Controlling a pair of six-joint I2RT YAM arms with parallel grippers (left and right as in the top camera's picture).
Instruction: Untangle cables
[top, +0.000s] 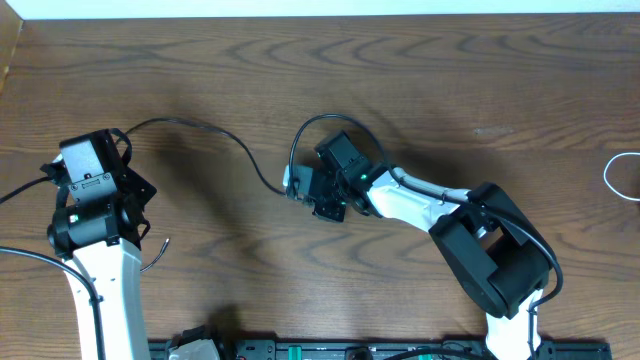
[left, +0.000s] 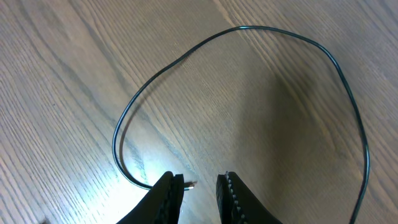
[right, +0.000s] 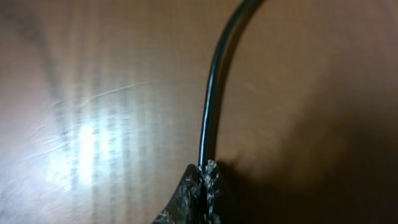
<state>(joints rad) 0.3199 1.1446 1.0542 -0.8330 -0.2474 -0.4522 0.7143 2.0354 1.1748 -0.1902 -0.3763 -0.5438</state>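
Observation:
A thin black cable (top: 205, 128) runs across the table from the left arm (top: 90, 195) to my right gripper (top: 298, 187), and my own wire arcs in a loop (top: 330, 118) over that gripper. In the right wrist view the right gripper (right: 206, 169) is shut on this black cable (right: 211, 93), which rises from between its jaws. In the left wrist view the left gripper (left: 199, 180) stands slightly open well above the wood. The black cable (left: 249, 28) loops in front of it, and its small metal tip (left: 190, 185) pokes out beside the left finger, ungripped. A white cable (top: 620, 175) lies at the far right edge.
Thicker black robot wires (top: 30, 252) trail from the left arm across the left side of the table. The right arm (top: 490, 250) stretches diagonally from the bottom right. A black rail (top: 330, 350) runs along the front edge.

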